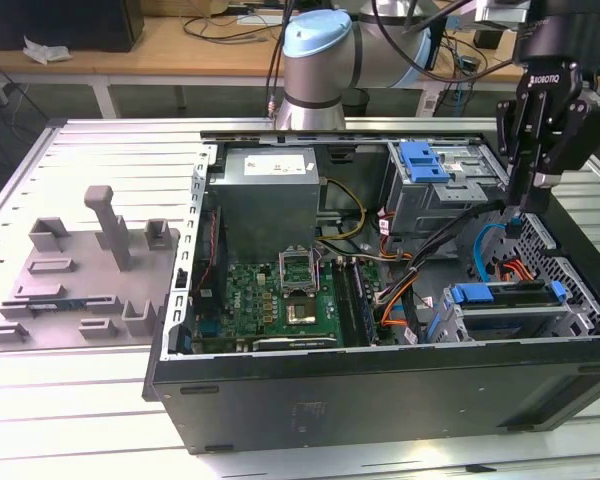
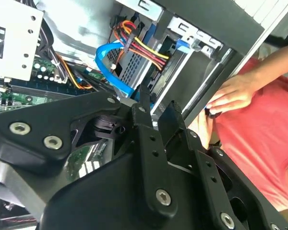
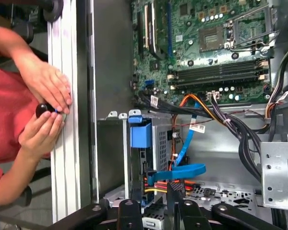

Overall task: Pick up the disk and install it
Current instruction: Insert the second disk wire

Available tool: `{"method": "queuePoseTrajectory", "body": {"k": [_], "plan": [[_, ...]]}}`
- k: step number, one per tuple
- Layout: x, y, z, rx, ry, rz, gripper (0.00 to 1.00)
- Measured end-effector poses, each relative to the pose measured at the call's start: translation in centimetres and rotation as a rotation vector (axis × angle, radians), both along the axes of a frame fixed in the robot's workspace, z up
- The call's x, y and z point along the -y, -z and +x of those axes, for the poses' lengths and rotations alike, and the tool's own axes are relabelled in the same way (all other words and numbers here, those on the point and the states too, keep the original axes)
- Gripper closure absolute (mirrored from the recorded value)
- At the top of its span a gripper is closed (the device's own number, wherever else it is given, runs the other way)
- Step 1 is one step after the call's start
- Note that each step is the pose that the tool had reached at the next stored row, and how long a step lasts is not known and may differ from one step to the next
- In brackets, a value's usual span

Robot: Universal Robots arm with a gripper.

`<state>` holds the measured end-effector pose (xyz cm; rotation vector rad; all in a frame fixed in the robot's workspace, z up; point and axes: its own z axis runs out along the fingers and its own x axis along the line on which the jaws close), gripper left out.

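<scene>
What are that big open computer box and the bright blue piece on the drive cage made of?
The computer case looks like sheet metal painted matt black outside: thin folded edges, bare grey inside walls. The blue latch piece looks like moulded plastic: uniform bright colour, soft sheen, rounded edges. The gripper hovers beside the cage.

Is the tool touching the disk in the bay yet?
Apart. In the exterior view the tool hangs above the case, with open space between it and the disk in its blue frame below.
</scene>
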<state>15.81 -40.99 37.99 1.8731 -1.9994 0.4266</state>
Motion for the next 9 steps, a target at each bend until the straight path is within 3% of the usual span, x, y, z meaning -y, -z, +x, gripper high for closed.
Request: {"method": "queuePoseTrajectory", "body": {"k": [4, 7, 9], "plan": [[0.22, 0.1, 0.0, -0.0121, 0.014, -0.0003, 0.65], [0.63, 0.24, 0.01, -0.0251, 0.018, -0.002, 0.65], [0.67, 0.39, 0.0, -0.029, 0.019, -0.0052, 0.65]]}}
